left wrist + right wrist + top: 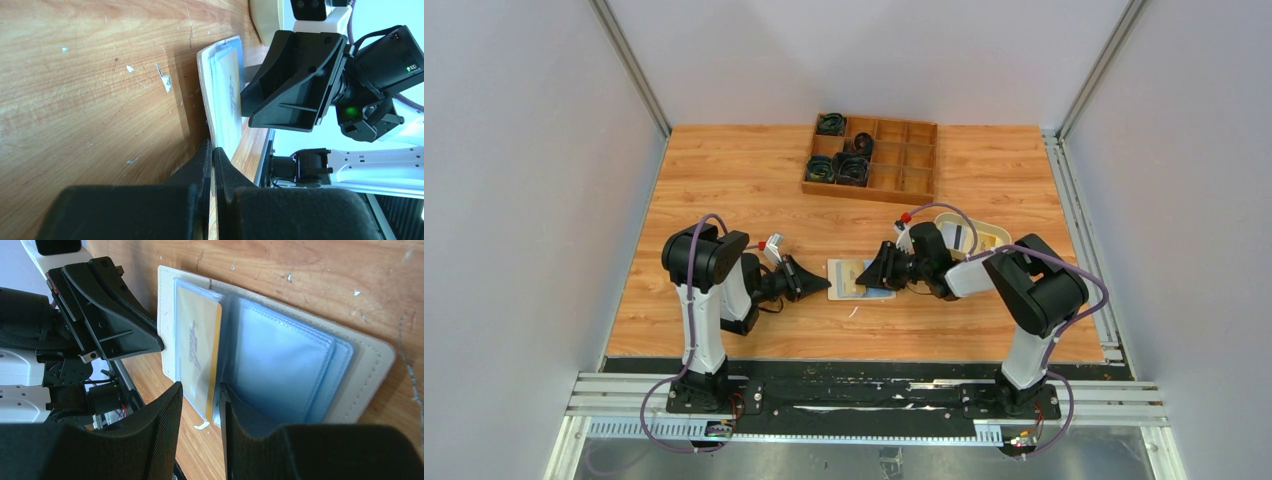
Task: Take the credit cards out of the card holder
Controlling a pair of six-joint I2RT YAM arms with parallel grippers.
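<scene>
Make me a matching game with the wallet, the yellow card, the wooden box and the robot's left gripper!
1 wallet
2 yellow card
3 wooden box
4 left gripper

A at the far side of the table
B shut on the wallet's edge
C lying open on the table
D inside the wallet

Pairs: 1-C, 2-D, 3-A, 4-B

1. The card holder [375,357], beige with stitched edges, lay open and flat on the desk [300,270].
2. A yellow credit card [197,350] sat in one half; grey-blue layers [280,365] overlapped in steps on the other.
</scene>
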